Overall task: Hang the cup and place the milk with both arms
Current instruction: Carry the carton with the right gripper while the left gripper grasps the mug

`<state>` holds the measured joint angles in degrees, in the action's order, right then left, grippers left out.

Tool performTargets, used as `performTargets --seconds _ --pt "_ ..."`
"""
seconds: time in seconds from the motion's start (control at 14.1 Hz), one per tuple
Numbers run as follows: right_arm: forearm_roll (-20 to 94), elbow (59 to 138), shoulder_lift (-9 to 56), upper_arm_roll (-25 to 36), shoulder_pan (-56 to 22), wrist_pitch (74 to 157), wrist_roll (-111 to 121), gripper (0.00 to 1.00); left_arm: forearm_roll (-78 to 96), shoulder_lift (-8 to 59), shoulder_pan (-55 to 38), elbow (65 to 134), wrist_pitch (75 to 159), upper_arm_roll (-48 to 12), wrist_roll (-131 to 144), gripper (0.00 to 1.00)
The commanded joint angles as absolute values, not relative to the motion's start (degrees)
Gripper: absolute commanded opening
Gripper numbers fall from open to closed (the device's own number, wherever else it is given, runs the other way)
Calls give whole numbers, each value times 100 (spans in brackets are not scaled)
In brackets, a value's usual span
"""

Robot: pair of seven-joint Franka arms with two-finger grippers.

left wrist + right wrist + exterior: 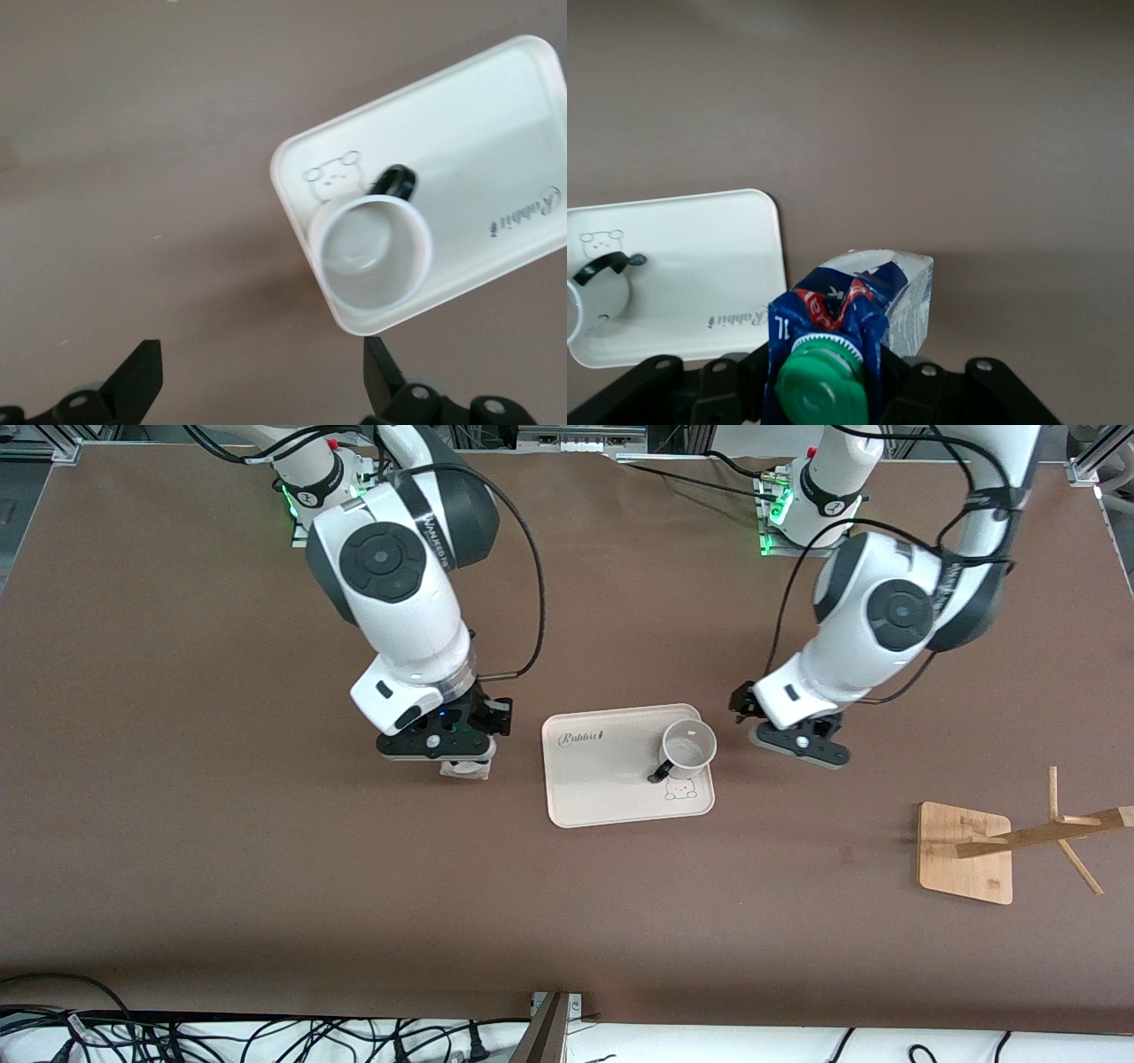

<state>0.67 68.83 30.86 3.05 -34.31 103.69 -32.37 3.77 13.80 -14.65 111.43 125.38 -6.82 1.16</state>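
Note:
The cup (689,746), a white mug with a black handle, stands upright on the pale tray (602,779), at the tray's end toward the left arm. My left gripper (800,749) hangs over the bare table just beside that end of the tray. In the left wrist view it (261,382) is open with nothing between its fingers (140,376), and the cup (376,254) lies a little ahead of it. My right gripper (438,746) is shut on the top of the milk (864,297), a blue and white carton with a green cap (824,387), beside the tray's other end. Only the carton's white foot (466,771) shows under the hand.
A wooden rack with slanted pegs (1041,834) stands on a square base (964,872) toward the left arm's end of the table, nearer the front camera than the tray. Brown tabletop surrounds the tray. Cables lie along the front edge (266,1036).

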Motion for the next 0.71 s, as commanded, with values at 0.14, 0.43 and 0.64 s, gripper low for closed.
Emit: performTargets --seconds 0.14,0.43,0.64 --pt "729 6847 2682 387 -2507 9152 -2227 28 431 1625 -1871 11856 13666 -984 -88 100" --pt "721 6838 2514 614 -1768 8395 -743 28 387 1933 -2319 11892 14123 -984 -97 100" --pt "773 6890 2487 1001 -1355 8350 1083 29 169 2153 -2399 11883 14483 -976 -97 100"
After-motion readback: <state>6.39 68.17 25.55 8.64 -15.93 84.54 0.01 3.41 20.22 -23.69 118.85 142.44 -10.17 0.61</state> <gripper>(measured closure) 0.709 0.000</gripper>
